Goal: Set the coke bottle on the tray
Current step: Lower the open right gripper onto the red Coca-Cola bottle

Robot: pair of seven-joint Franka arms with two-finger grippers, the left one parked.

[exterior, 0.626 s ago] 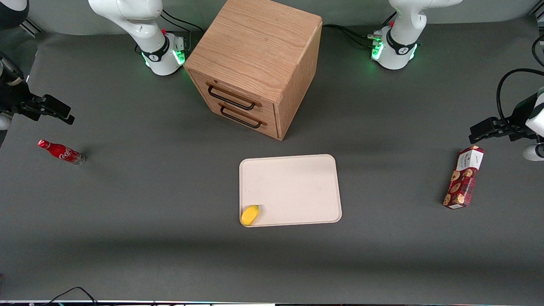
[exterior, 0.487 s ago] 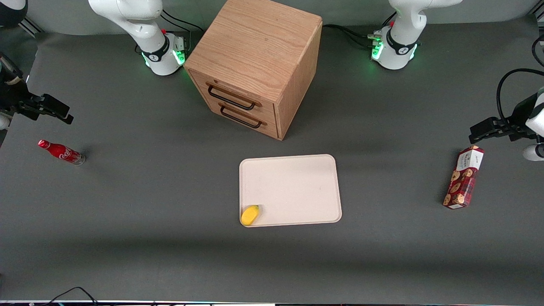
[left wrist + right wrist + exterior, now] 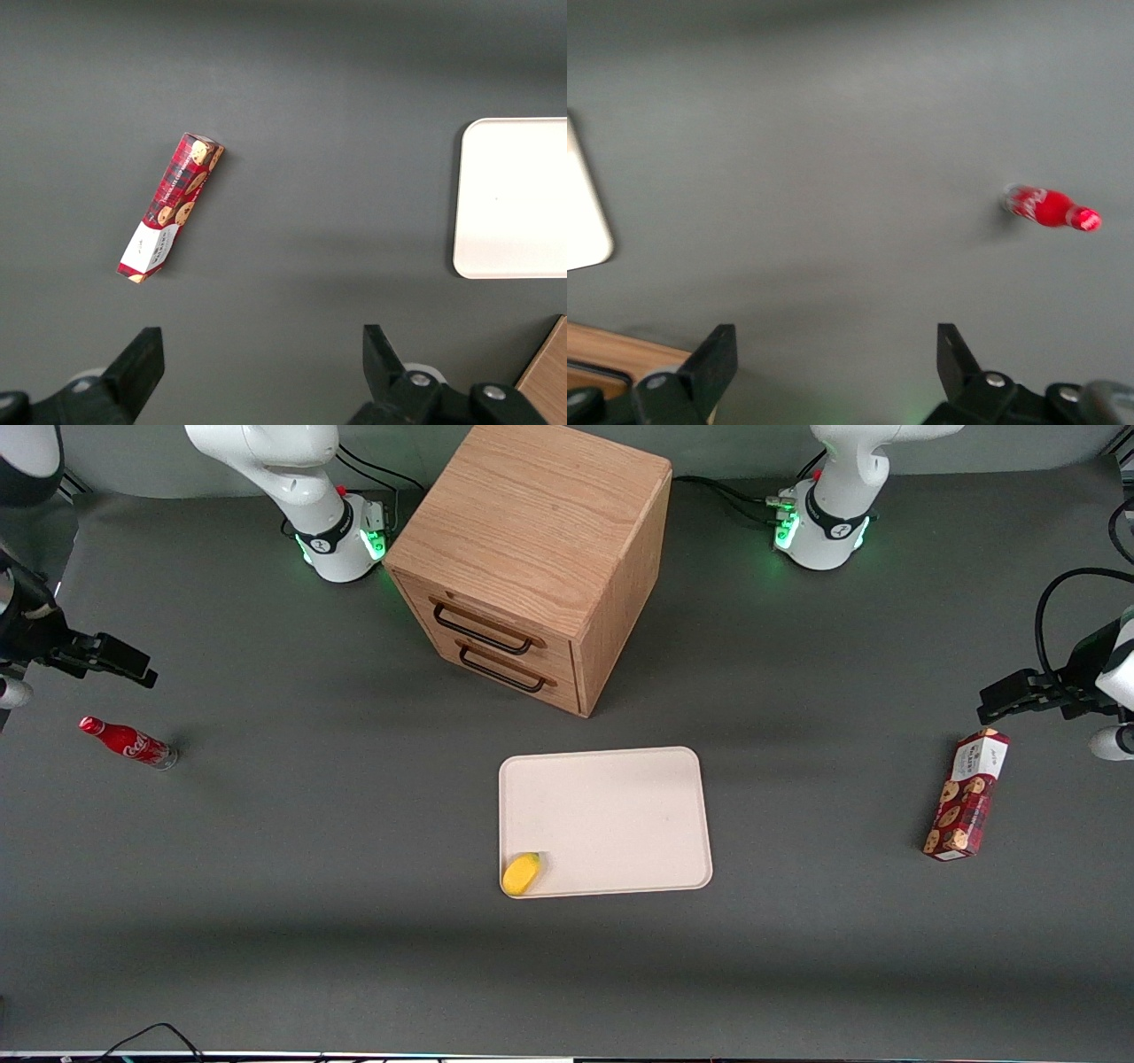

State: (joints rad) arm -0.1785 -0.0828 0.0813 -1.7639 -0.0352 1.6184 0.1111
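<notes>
The end effector (image 3: 133,670) hangs above the table (image 3: 310,824), fingers (image 3: 713,363) spread wide and empty, a pose suited to closing over something slim. The bottle (image 3: 128,742) lies on its side just nearer the front camera than the end effector, so the grasp should cross its body. The tray (image 3: 620,815), well apart at mid-table, carries a yellow fruit (image 3: 521,872) in one corner; plenty of bare surface remains.

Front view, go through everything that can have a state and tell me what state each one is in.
coke bottle: lying on its side on the table, untouched
tray: flat, holding a yellow fruit at one corner
cabinet: both drawers shut
cookie box: lying flat
gripper: open, above the table, holding nothing
</notes>
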